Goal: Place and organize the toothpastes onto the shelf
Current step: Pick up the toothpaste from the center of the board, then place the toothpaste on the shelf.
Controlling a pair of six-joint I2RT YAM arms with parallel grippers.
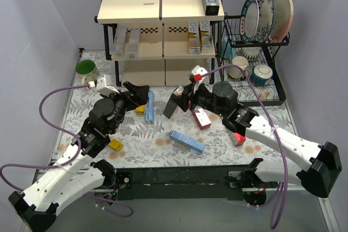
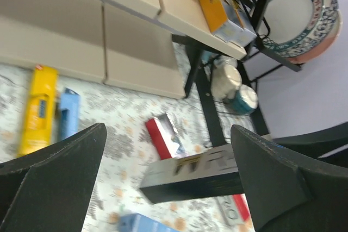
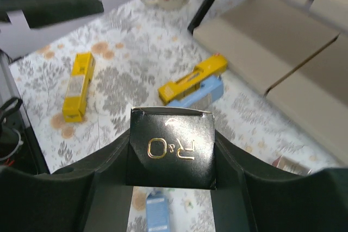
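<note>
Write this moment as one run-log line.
right end effector: shut on black toothpaste | left end effector: open | shelf: partly stocked

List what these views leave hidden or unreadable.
- Left wrist: black carton, lettering blurred.
- Top: middle-tier cartons, far ends hidden under the top board.
- Top: yellow carton, mostly covered by the left arm.
- Right wrist: blue carton, cut off by the black carton and the bottom edge.
</note>
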